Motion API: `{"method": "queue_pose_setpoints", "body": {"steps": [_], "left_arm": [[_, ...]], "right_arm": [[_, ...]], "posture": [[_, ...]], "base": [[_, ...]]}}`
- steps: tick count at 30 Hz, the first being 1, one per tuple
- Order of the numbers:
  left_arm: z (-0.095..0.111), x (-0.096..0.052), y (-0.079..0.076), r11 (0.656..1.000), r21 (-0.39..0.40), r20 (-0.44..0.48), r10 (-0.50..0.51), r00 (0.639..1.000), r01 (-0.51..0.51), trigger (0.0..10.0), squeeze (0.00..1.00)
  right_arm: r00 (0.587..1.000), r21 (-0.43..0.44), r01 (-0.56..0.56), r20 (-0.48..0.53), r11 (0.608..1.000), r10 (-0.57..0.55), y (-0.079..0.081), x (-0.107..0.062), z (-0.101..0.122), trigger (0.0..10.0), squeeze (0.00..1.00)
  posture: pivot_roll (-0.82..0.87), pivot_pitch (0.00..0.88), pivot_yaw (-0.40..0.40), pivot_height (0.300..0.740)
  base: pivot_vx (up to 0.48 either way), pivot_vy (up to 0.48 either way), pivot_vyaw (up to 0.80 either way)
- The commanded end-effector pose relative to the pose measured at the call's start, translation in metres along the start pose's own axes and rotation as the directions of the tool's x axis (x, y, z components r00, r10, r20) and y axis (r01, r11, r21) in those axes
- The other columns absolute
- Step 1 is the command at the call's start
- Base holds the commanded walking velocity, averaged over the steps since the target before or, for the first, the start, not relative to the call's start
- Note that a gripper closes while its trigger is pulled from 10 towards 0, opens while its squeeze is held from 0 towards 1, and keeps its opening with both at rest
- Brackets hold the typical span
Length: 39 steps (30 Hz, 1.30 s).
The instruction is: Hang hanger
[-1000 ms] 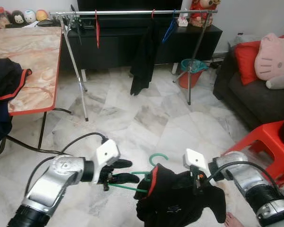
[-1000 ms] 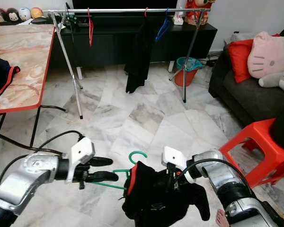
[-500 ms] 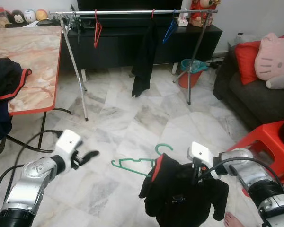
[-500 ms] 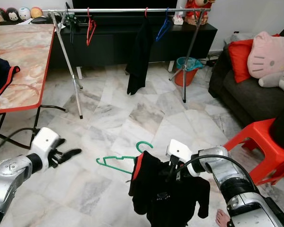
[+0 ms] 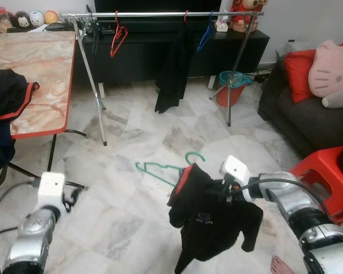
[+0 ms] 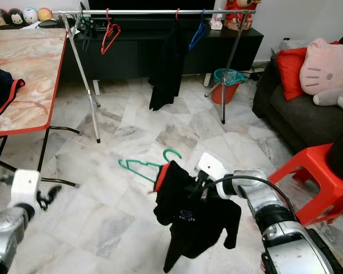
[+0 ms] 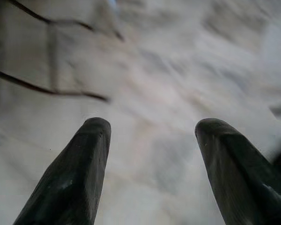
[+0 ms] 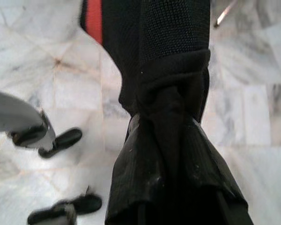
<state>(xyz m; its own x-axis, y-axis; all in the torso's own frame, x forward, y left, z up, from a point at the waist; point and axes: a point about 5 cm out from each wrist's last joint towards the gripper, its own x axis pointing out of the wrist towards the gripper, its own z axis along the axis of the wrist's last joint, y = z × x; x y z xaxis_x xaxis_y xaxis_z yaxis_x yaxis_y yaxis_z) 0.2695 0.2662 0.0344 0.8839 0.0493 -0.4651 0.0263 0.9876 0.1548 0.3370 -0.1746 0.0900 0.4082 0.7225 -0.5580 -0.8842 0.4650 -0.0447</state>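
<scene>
The right gripper [image 5: 222, 188] sits at about 5 o'clock in the head views, its fingers buried in the shoulder of a black garment [image 5: 212, 220] and, judging from the right wrist view where dark cloth bunches tight between them, pinched narrowly on that cloth rather than on bare plastic. The garment rides on a green hanger [image 5: 160, 169], so the grip carries both together: the red-trimmed collar sits at the neck, the hook curls up free just above it, and the hanger's bare left arm juts out toward 9 o'clock. Holding by the shoulder likely keeps the hook clear for catching on a bar while the cloth hangs down under its own weight, above the marble floor [image 5: 137, 142]. The left gripper [image 7: 150, 173] is low at 7 o'clock, well apart from the hanger, its two fingers spread wide over bare floor with nothing between them, so the load rests on one arm alone. The clothes rail [image 5: 160, 14] stands far off at 12 o'clock, already bearing a red hanger [image 5: 118, 39], a dark hung garment [image 5: 172, 74] and a blue hanger [image 5: 205, 35]; the open stretch of bar between them looks the natural target. The orange-edged table [image 5: 40, 80] at 10 o'clock holds more dark clothing.
</scene>
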Motion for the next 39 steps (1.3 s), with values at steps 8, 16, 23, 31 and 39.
{"method": "queue_pose_setpoints", "body": {"steps": [8,16,23,31,39], "left_arm": [[-0.016,0.007,-0.035,0.987,0.066,0.005,-0.150,0.989,0.149,10.0,0.00],[-0.011,0.009,-0.051,0.980,0.065,0.116,-0.196,0.974,0.189,10.0,1.00],[-0.024,0.005,-0.066,0.933,0.221,0.060,-0.303,0.951,0.283,10.0,1.00],[-0.032,0.003,-0.065,0.898,0.344,0.043,-0.305,0.951,0.273,10.0,0.00],[-0.031,0.005,-0.069,0.871,0.414,0.053,-0.312,0.949,0.264,10.0,0.00]], "right_arm": [[0.987,-0.040,-0.067,0.141,0.997,0.072,0.012,0.031,0.043,0.0,0.00],[0.960,-0.037,-0.177,0.213,0.984,0.181,0.031,0.055,0.062,0.0,0.00],[0.949,-0.077,-0.238,0.192,0.968,0.249,0.036,0.059,0.067,0.0,0.00],[0.946,-0.091,-0.244,0.197,0.966,0.258,0.037,0.064,0.075,0.0,0.00],[0.931,-0.103,-0.257,0.240,0.961,0.275,0.042,0.071,0.090,0.0,0.00]], "posture": [[0.06,0.028,-0.119,0.740],[0.08,0.006,-0.129,0.740],[0.09,0.000,-0.135,0.740],[0.11,0.000,-0.144,0.740],[0.12,0.000,-0.154,0.740]], "base": [[0.000,0.000,0.00],[0.000,0.000,0.00],[0.000,0.000,0.00],[0.000,0.000,0.00],[0.000,0.000,0.00]]}}
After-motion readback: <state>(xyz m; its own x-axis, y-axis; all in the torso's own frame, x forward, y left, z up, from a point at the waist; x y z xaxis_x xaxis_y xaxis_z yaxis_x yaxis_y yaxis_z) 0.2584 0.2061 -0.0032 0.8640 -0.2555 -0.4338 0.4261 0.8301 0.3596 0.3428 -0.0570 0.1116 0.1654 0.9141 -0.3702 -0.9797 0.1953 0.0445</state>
